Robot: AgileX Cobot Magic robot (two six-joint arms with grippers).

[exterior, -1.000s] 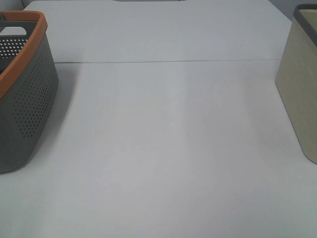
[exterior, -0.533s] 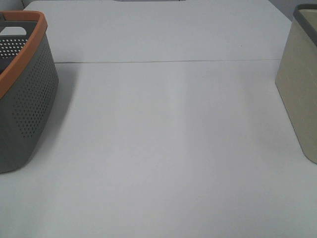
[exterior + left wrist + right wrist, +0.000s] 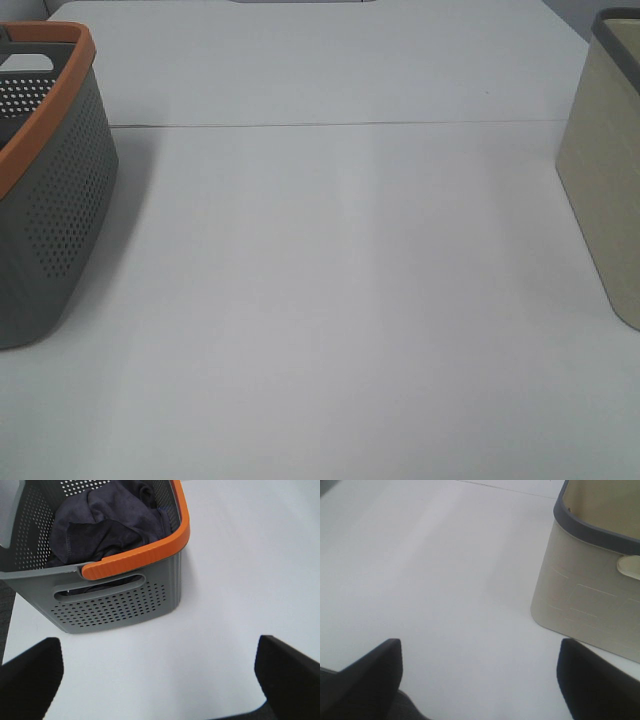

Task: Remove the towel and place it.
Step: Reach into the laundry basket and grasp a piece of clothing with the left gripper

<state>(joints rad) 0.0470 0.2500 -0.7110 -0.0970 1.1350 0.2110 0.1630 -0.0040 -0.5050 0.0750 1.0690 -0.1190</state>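
Observation:
The towel [image 3: 102, 522], a crumpled dark charcoal-grey cloth, lies inside the grey perforated basket with an orange rim [image 3: 135, 560]. The basket also shows at the left edge of the exterior high view [image 3: 50, 210], where the towel is hidden. My left gripper [image 3: 160, 680] is open and empty, hovering over the white table short of the basket. My right gripper [image 3: 480, 680] is open and empty, over the table beside the beige bin. Neither gripper shows in the exterior high view.
A beige bin with a dark grey rim [image 3: 590, 580] stands at the right edge of the table [image 3: 610, 170]. A seam [image 3: 340, 124] runs across the white table [image 3: 340, 280] towards the back.

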